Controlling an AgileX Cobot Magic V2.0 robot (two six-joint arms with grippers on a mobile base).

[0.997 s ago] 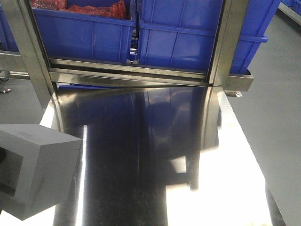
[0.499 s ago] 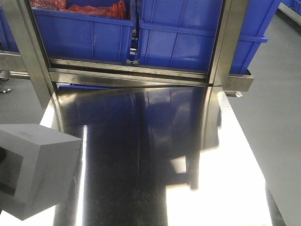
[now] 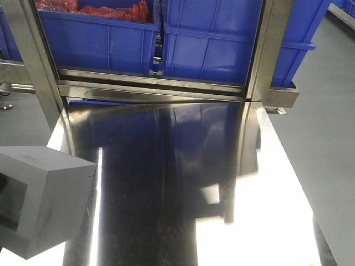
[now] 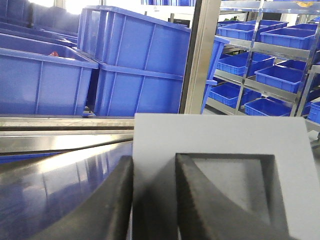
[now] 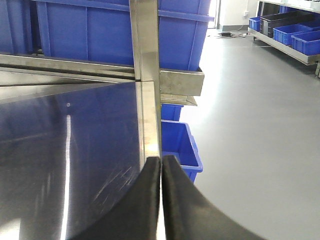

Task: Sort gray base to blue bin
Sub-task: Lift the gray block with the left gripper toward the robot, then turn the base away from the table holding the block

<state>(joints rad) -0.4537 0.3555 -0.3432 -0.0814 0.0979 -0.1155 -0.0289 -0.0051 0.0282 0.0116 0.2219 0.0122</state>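
Base (image 3: 47, 197) is at the near left corner of the worktop (image 3: 183, 183), held by the left tool (image 4: 154, 167). The tool pinches 1 wall, with 1 finger (image 4: 107, 205) outside and the other inside the square recess, which faces the wrist camera. Bins (image 3: 222, 50) lie straight ahead past the far edge, so the carry likely runs forward and up over a rim. Right tool (image 5: 161, 167) hangs empty, fingers pressed together, at the right edge, farther off.
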